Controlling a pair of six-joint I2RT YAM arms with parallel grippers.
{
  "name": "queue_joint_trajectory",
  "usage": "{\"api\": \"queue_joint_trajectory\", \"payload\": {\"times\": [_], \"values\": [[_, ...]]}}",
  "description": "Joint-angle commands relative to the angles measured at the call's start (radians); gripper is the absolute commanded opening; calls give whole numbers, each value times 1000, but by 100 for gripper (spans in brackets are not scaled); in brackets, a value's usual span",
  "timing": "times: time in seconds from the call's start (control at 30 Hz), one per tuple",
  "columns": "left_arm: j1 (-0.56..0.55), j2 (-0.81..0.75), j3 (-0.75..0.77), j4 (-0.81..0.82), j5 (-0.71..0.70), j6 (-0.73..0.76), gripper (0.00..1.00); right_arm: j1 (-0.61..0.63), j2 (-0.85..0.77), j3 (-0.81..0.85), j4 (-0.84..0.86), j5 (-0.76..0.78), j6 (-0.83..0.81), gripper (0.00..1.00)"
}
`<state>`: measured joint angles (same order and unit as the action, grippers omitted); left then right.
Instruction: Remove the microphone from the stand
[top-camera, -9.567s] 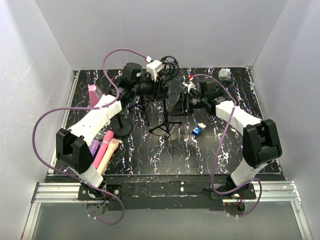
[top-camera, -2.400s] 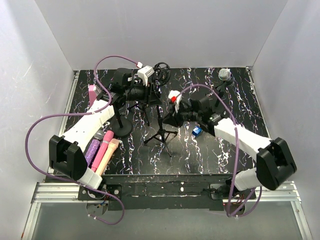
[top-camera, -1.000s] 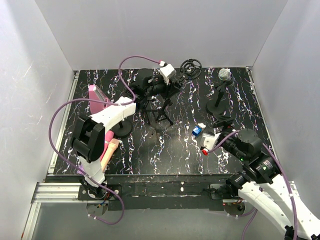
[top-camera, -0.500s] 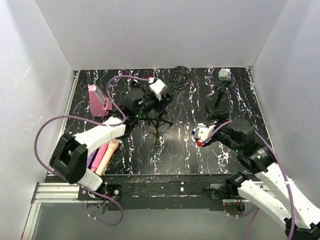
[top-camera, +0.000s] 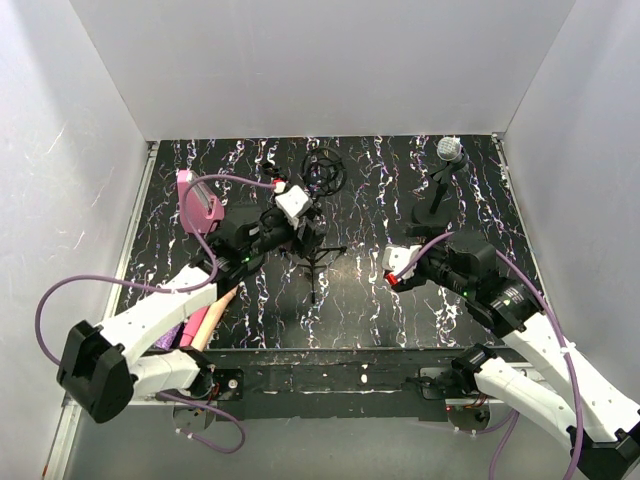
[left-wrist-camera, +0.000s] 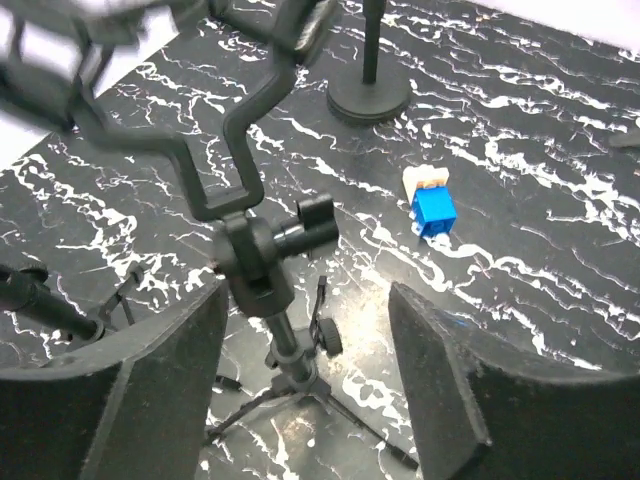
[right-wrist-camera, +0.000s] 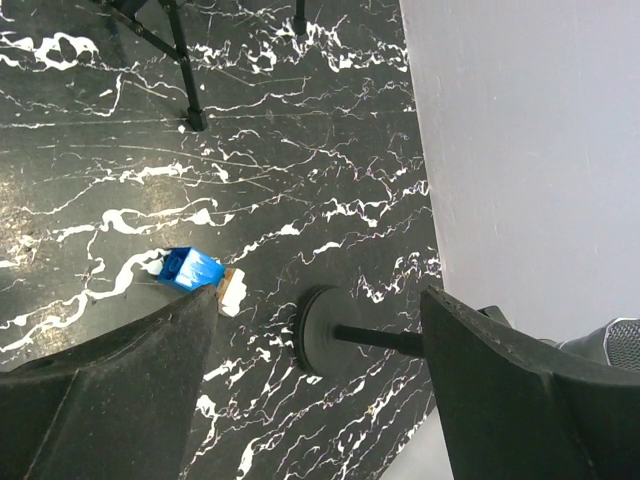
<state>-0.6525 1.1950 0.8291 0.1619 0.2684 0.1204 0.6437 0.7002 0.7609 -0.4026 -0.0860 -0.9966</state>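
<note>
Microphone (top-camera: 450, 149) on stand (top-camera: 433, 213) — whole only overhead

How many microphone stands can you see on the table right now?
2. A tripod stand is in the middle; a round-base stand at the right rear carries the silver-headed microphone. Another may be hidden under the left arm.

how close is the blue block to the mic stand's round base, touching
Apart. The right wrist view shows marbled table between the blue block and the round base; the left wrist view shows the gap too.
</note>
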Motion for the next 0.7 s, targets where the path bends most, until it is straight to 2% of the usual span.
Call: {"api": "queue_joint_trajectory", "payload": {"times": [0.0, 0.17, 0.23, 0.3, 0.5, 0.67], "values": [[-7, -115, -30, -194, 0, 99, 69, 7, -11, 52, 4, -23, 53, 88], [-7, -181, 13, -525, 80, 228, 88, 8, -15, 55, 1, -24, 81, 88], [-7, -189, 37, -645, 89, 251, 91, 8, -11, 55, 4, -23, 93, 88], [-7, -199, 38, -696, 75, 249, 91, 8, -13, 52, 11, -21, 104, 88], [-6, -128, 22, -579, 3, 116, 89, 8, -8, 41, 44, -6, 153, 88], [-6, -86, -90, -247, 17, 48, 79, 8, -8, 44, 32, -1, 161, 88]]}}
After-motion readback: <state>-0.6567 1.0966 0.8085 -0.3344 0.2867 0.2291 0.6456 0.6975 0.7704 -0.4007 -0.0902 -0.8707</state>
